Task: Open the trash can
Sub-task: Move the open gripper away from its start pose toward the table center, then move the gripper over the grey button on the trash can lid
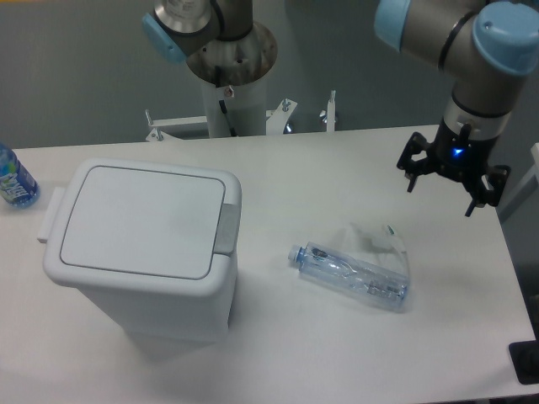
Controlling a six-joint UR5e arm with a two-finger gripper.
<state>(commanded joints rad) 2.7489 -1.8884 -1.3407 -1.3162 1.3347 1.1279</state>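
Here, a pale, matte worktop [278, 353] fills most of the frame, backed by a plain grey wall along the top. A white robot pedestal stands at top centre behind the worktop's far edge, with metal brackets at its foot. One trash can [141, 248] sits at the left of the frame, its flat lid shut and its one grey push-button [226, 227] on the right rim. Two bottles are in view: a clear one [349, 276] lying on its side right of centre, with a crumpled clear plastic wrap [381, 244] touching it, and a blue-labelled one [14, 178] cut off at the left edge. One end effector [440, 194] hangs at the upper right, fingers spread apart, gripping nothing, well apart from the trash can.
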